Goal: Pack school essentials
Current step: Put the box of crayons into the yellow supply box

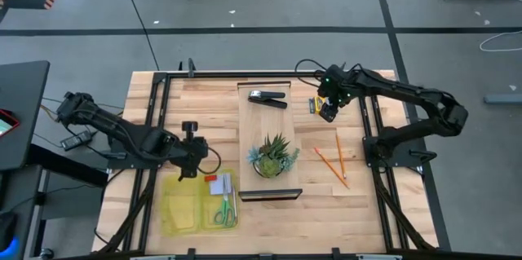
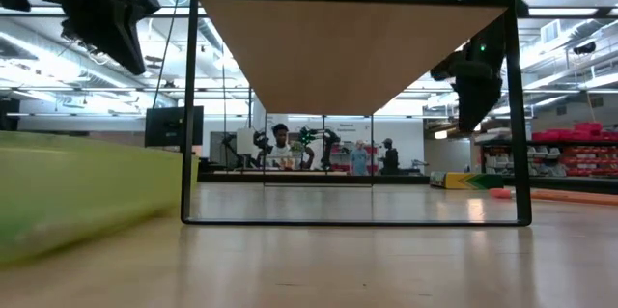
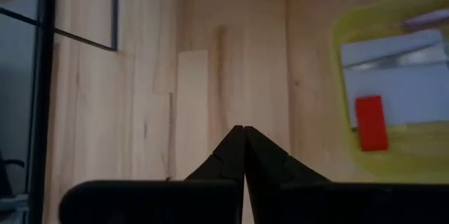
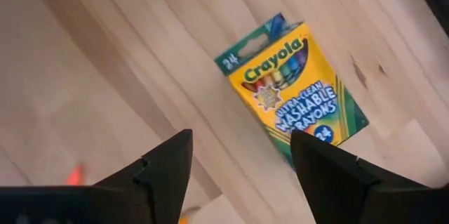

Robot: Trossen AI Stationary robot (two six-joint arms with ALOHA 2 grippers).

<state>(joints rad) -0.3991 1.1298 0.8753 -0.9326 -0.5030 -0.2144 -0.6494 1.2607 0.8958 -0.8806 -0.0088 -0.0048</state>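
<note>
The yellow-and-green crayon box [image 4: 295, 87] lies flat on the wood at the table's far right, partly under my right gripper [image 1: 329, 110]. That gripper [image 4: 238, 140] is open and hovers above the box without touching it. Two thin orange pencils [image 1: 334, 162] lie on the table nearer the front. A shallow yellow tray [image 1: 181, 211] at the near left holds the green-handled scissors [image 1: 224, 211], the pale blue note pad [image 3: 393, 83] and the tiny red piece [image 3: 370, 122]. My left gripper [image 3: 243, 140] is shut and hangs over bare wood just beyond the tray's far edge [image 1: 192, 162].
A raised wooden shelf [image 1: 253, 130] on a black frame stands mid-table, carrying the black stapler [image 1: 269, 97] and the spiky green potted plant [image 1: 273, 158]. Black rails [image 1: 159, 113] run along both sides of the table. Bare wood lies around the pencils.
</note>
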